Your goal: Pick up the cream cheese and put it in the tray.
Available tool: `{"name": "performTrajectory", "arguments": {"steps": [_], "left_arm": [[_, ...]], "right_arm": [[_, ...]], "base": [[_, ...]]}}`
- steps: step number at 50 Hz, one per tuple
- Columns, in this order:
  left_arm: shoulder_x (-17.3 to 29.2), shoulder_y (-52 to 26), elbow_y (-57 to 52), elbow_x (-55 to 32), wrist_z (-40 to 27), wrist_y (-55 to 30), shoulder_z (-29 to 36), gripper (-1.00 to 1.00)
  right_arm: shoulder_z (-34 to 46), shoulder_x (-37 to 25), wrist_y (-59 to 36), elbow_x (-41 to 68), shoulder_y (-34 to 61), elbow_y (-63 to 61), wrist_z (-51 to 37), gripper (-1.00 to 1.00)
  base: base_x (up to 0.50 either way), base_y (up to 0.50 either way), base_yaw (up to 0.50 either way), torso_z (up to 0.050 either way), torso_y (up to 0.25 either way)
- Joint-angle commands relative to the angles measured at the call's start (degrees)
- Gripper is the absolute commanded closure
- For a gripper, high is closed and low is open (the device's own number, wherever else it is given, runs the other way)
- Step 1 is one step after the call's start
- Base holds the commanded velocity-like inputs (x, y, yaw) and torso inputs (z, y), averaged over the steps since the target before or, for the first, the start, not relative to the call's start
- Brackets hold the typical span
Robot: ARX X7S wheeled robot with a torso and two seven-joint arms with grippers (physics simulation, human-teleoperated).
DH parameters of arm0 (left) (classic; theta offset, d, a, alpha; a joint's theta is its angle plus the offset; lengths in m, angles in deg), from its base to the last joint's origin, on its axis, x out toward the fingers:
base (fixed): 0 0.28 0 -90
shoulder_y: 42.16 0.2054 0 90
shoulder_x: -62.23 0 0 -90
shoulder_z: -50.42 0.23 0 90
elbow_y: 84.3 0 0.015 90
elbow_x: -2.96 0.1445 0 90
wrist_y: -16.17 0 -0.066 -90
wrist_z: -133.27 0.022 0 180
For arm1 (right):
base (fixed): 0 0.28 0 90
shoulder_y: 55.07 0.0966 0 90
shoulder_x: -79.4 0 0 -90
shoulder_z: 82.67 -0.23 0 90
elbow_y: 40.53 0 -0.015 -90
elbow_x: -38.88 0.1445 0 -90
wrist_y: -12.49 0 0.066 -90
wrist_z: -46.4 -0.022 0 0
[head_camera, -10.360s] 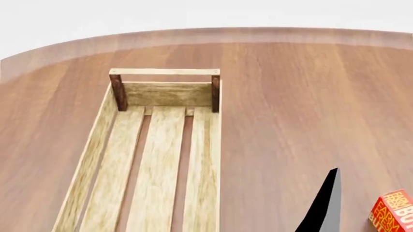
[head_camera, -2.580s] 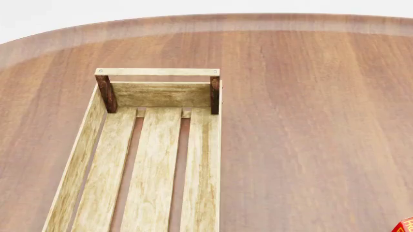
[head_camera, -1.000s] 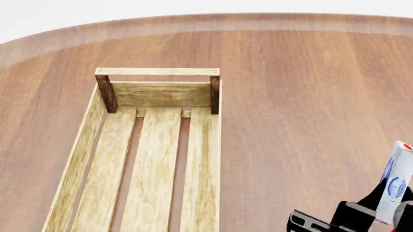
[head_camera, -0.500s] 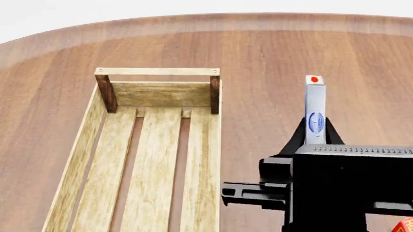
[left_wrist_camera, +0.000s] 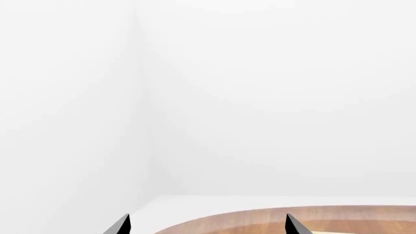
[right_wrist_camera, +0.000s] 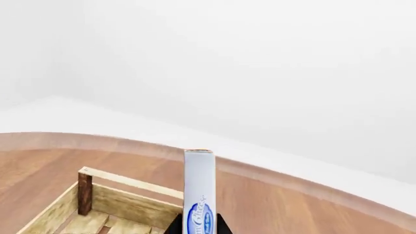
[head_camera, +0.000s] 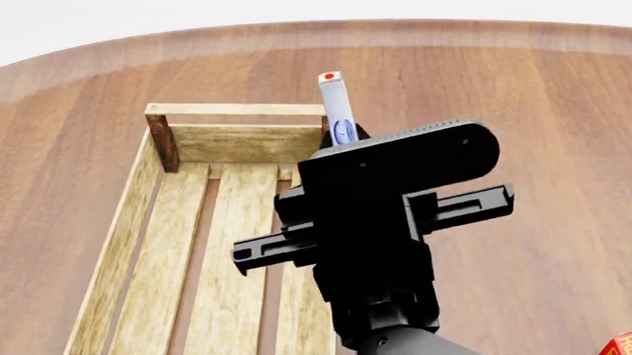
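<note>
Head view, near to far. Red-orange box [head_camera: 621, 345]: just a corner showing at 5 o'clock, on the counter [head_camera: 513, 111], well apart from everything else.

Right arm's black body fills the centre, coming up from 6 o'clock. Right gripper [head_camera: 341, 137] pinches the cream cheese [head_camera: 336, 103] by its lower end; the box stands on edge, tilted slightly toward 11 o'clock, narrow face to the camera, red dot on the top end, blue oval logo just above the fingers. It's held up in the air, at the tray's far right corner post as seen from the head; can't tell whether it's over the inside or over the rim.

Tray [head_camera: 158, 251] runs from 7 o'clock up to 12 o'clock, slatted floor bare, far rail handle on dark posts.

Right wrist view: cream cheese [right_wrist_camera: 198, 190] upright between the dark fingertips, tray's far end [right_wrist_camera: 104, 195] below and behind it.

Left wrist view: left gripper [left_wrist_camera: 204, 225] spread, two black tips well apart, nothing between them, counter edge [left_wrist_camera: 312, 217] beyond.
</note>
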Motion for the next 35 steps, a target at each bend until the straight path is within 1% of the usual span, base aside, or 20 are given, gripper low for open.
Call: {"name": "performTrajectory", "arguments": {"steps": [1, 4, 6, 15, 21, 23, 25, 28, 35], "left_arm": [[-0.9, -0.3, 2.6, 1.4, 1.2, 0.9, -0.6, -1.0], [-0.8, -0.2, 2.5, 1.4, 1.2, 1.0, -0.8, -1.0], [-0.8, -0.1, 2.6, 1.2, 1.2, 1.2, -0.8, -1.0], [-0.7, -0.1, 2.7, 1.3, 1.0, 1.3, -0.6, -1.0], [-0.7, -0.3, 3.1, 1.2, 1.0, 1.3, -0.4, -1.0], [-0.7, -0.2, 3.2, 1.1, 1.0, 1.5, -0.5, -1.0], [-0.6, -0.2, 3.2, 1.0, 1.0, 1.7, -0.5, -1.0], [-0.6, -0.2, 3.3, 0.9, 0.9, 1.7, -0.6, -1.0], [-0.5, -0.2, 3.5, 0.8, 0.9, 1.8, -0.5, -1.0]], "right_arm": [[4.2, 4.3, 6.2, -5.8, 5.3, 12.7, 10.5, 1.0], [6.7, 5.4, 7.6, -7.7, 6.8, 16.7, 13.4, 1.0], [5.9, 6.4, 7.9, -6.6, 6.9, 18.9, 14.4, 1.0], [7.3, 9.6, 10.0, -6.9, 8.4, 28.8, 19.0, 1.0], [6.2, 12.0, 11.2, -5.2, 9.3, 35.4, 22.0, 1.0], [7.2, 12.4, 11.9, -6.2, 9.8, 36.9, 22.9, 1.0], [5.7, 13.8, 11.4, -3.8, 10.5, 40.6, 24.6, 1.0], [6.6, 14.7, 12.0, -4.6, 11.7, 43.5, 25.6, 1.0], [6.2, 17.1, 10.4, -1.4, 13.5, 49.4, 28.3, 1.0]], "base": [[0.0, 0.0, 0.0, 0.0, 0.0], [0.0, 0.0, 0.0, 0.0, 0.0], [0.0, 0.0, 0.0, 0.0, 0.0], [0.0, 0.0, 0.0, 0.0, 0.0], [0.0, 0.0, 0.0, 0.0, 0.002], [0.0, 0.0, 0.0, 0.0, 0.0], [0.0, 0.0, 0.0, 0.0, 0.0], [0.0, 0.0, 0.0, 0.005, 0.0], [0.0, 0.0, 0.0, 0.0, 0.001]]}}
